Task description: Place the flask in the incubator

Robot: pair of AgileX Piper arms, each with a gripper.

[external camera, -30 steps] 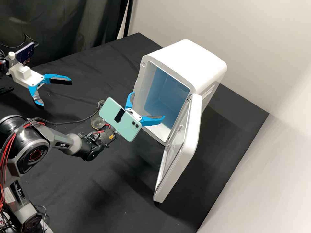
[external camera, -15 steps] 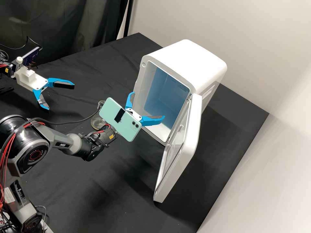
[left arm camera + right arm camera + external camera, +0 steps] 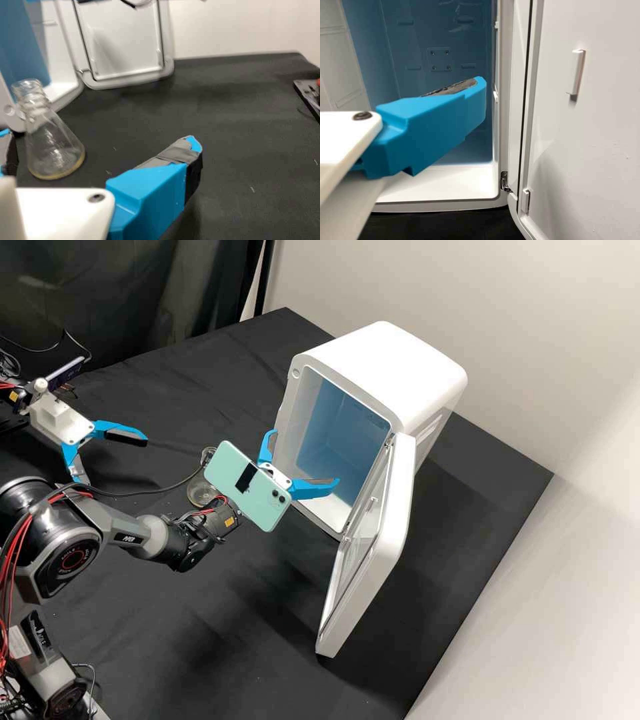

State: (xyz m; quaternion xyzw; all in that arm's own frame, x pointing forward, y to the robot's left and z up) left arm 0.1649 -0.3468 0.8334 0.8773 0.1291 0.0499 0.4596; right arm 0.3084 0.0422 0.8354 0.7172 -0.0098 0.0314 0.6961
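Flask (image 3: 47, 137) upright on bench (image 3: 200, 640), outside incubator (image 3: 393, 373), near its open door (image 3: 373, 540). Left gripper (image 3: 105, 452) spread, empty, apart from flask. Right gripper (image 3: 293, 467) spread, empty, at incubator mouth.

Lighting is bright, even and diffuse from overhead: the white wall (image 3: 533, 340) and white incubator (image 3: 400, 373) show no glare, while the matte black bench (image 3: 200, 613) and the dark curtain (image 3: 100, 293) beyond its far left corner soak up light. Shadows are soft, the clearest lying under the open door (image 3: 373, 533) near the bench's right edge. The incubator's blue interior dims toward its back, and the flask (image 3: 50, 145) carries faint highlights.
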